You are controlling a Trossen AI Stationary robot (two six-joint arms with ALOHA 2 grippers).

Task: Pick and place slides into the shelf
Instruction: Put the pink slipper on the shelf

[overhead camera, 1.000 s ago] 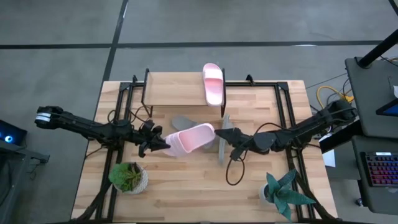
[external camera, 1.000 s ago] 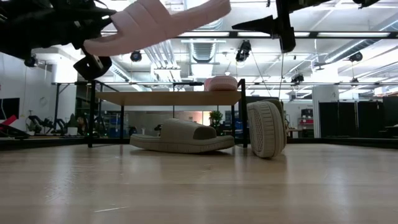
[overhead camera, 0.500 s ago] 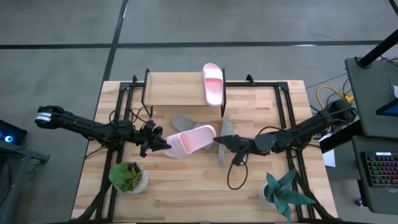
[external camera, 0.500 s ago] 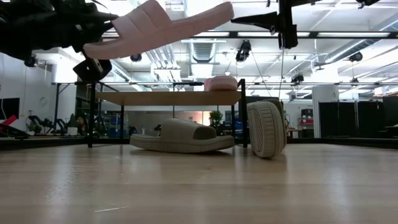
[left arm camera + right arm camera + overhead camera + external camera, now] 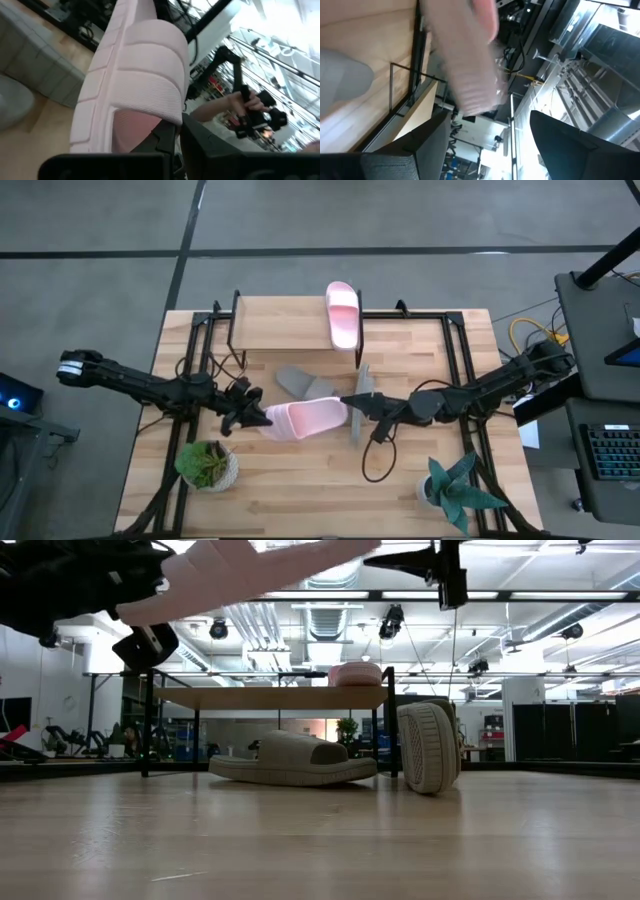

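My left gripper (image 5: 255, 418) is shut on a light pink slide (image 5: 305, 418) and carries it in the air over the middle of the table (image 5: 300, 480); the low view has the slide (image 5: 250, 560) at its top edge. My right gripper (image 5: 348, 401) is open, with its fingers (image 5: 405, 150) on either side of that slide's free end (image 5: 480, 65); no touch shows. The second pink slide (image 5: 342, 315) lies on the shelf's plank top (image 5: 285, 325). One grey slide (image 5: 290, 758) lies flat on its sole by the shelf, and the other (image 5: 428, 747) stands on its side edge. My left gripper holds the pink slide by the end nearest the left arm (image 5: 270, 420), coming level from the table's left. One dark finger (image 5: 165, 137) shows at the edge of the ribbed strap (image 5: 145, 85); the other shows just outside it. The slide is lifted clear and juts rightward, about level.
Two potted plants stand near the table's near edge, one on the left (image 5: 207, 465) and one on the right (image 5: 458, 488). A black cable (image 5: 375, 465) hangs in a loop below the right arm. Black frame rails (image 5: 195, 340) run along both sides of the table.
My left gripper has turned the pink slide: its free end has swung toward the table's near edge and, in the low view, risen. My right gripper has barely moved, staying open.
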